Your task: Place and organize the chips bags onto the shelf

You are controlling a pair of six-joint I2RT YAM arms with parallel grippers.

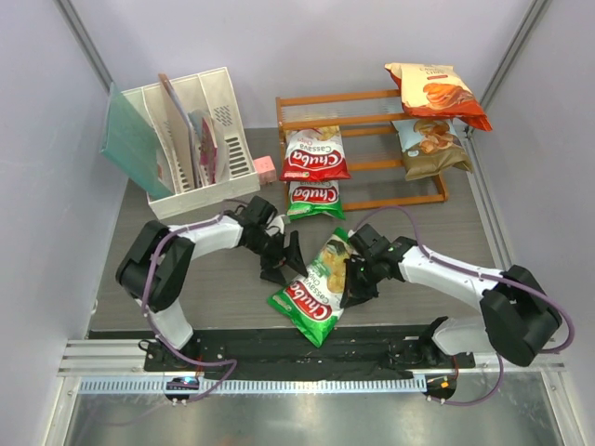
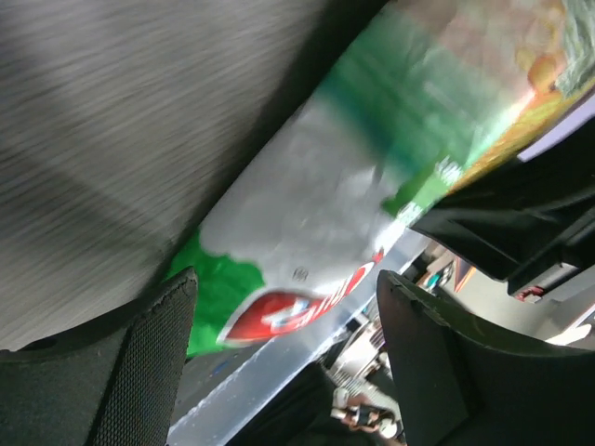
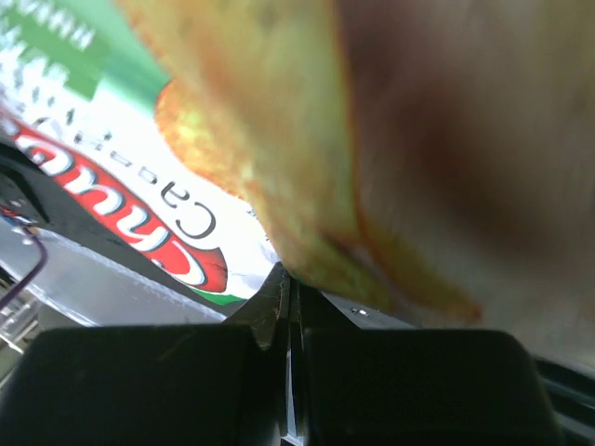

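The green bag (image 1: pixel 316 283) lay slantwise in the middle of the desk (image 1: pixel 218 302), well short of the shelf (image 1: pixel 325 99), its lower end toward the arm bases and its upper end pointing at the rack. The right gripper (image 3: pixel 286 288) was fully closed, and its wrist view showed the bag's thin edge running into the seam between the jaws, so it appeared to have the bag pinched by its right side. The left gripper (image 2: pixel 286 283) stood wide open just beside the bag's left edge, holding nothing, with the bag's red logo showing through the gap between its fingers.

The step in hand looked like changing the grip on this bag while it lay on the desk. A grip on one edge of a glossy, air-filled bag would likely let it swing and slip, so the bag should stay on the desk for now. The left gripper should move in and close on the bag first, before the right one lets go.

On the shelf, a red bag (image 1: pixel 314 153) and a smaller green bag (image 1: pixel 314 198) filled the left side, and a cream and orange bag (image 1: pixel 435 91) and a blue and brown bag (image 1: pixel 429 144) the right. The bare slats between them looked the best landing spot, approached from the front and set down without nudging the neighbours.
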